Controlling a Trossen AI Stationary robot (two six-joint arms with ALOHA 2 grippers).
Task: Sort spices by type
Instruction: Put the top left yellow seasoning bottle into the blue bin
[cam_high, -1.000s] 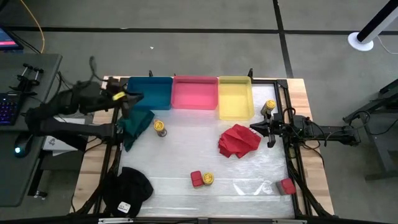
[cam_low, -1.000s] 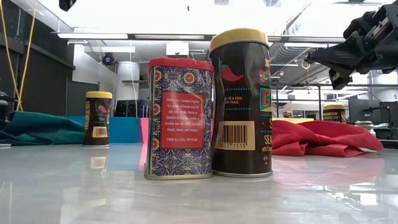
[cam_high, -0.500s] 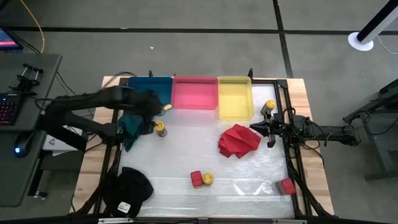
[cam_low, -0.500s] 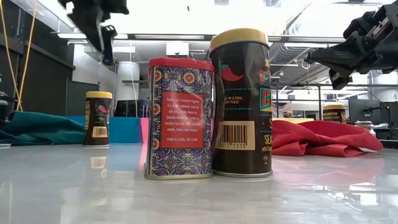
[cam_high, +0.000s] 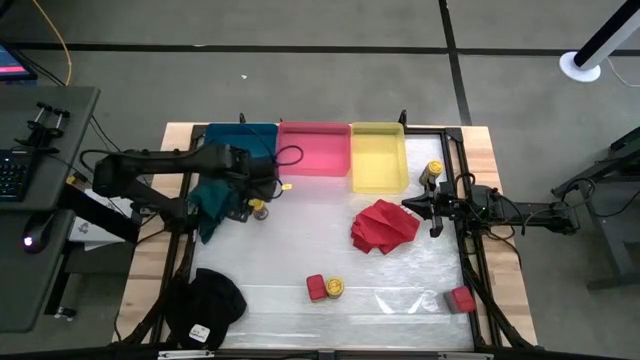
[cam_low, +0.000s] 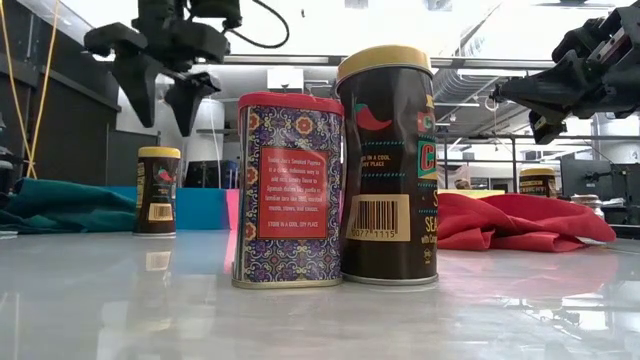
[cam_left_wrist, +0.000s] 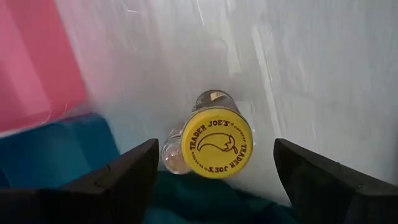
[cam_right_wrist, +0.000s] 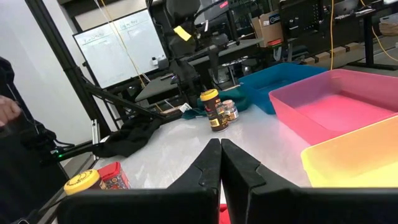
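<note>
Three yellow-lidded jars (cam_high: 258, 207), two red tins (cam_high: 316, 288), one pale jar (cam_left_wrist: 172, 155); left end effector (cam_low: 160, 100) spread wide, empty.

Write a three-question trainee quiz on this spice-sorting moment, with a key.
1. True or false: the left gripper grips a jar.
2. What lies beside the yellow-lidded jar beneath the left gripper?
A. a red tin
B. a small pale jar
C. the red cloth
3. Fill in: the right gripper has its fingers ____.

Key
1. False: it hangs open above the jar.
2. B: the small pale jar touches its side.
3. Shut, near the red cloth at the table's right edge.
</note>
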